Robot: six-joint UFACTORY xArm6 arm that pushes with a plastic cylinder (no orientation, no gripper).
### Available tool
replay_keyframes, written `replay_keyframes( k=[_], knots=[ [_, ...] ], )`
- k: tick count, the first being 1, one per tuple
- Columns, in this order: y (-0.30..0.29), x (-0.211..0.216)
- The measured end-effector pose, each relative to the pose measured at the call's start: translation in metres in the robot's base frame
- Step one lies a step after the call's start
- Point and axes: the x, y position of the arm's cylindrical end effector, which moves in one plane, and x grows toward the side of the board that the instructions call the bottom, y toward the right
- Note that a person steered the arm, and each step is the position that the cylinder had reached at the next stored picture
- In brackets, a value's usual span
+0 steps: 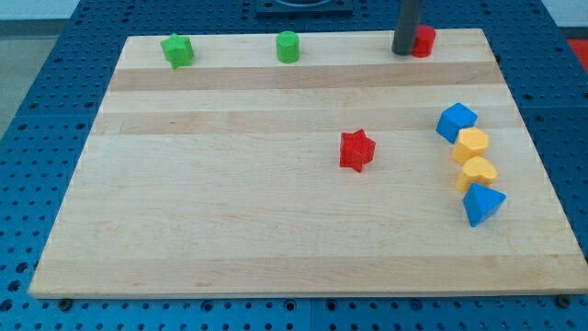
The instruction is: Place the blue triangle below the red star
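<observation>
The blue triangle (482, 203) lies near the board's right edge, at the lower end of a column of blocks. The red star (357, 150) lies right of the board's middle, to the left of and above the triangle. My tip (403, 51) rests at the board's top edge, touching the left side of a red block (424, 40). The tip is far above both the star and the triangle.
A blue cube (457, 121), a yellow block (471, 144) and another yellow block (478, 172) form a column just above the triangle. A green star (177, 51) and a green cylinder (288, 47) sit along the top edge of the wooden board (230, 211).
</observation>
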Motion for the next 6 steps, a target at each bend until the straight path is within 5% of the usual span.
replay_keyframes(
  k=[6],
  knots=[
    [-0.044, 0.061]
  ],
)
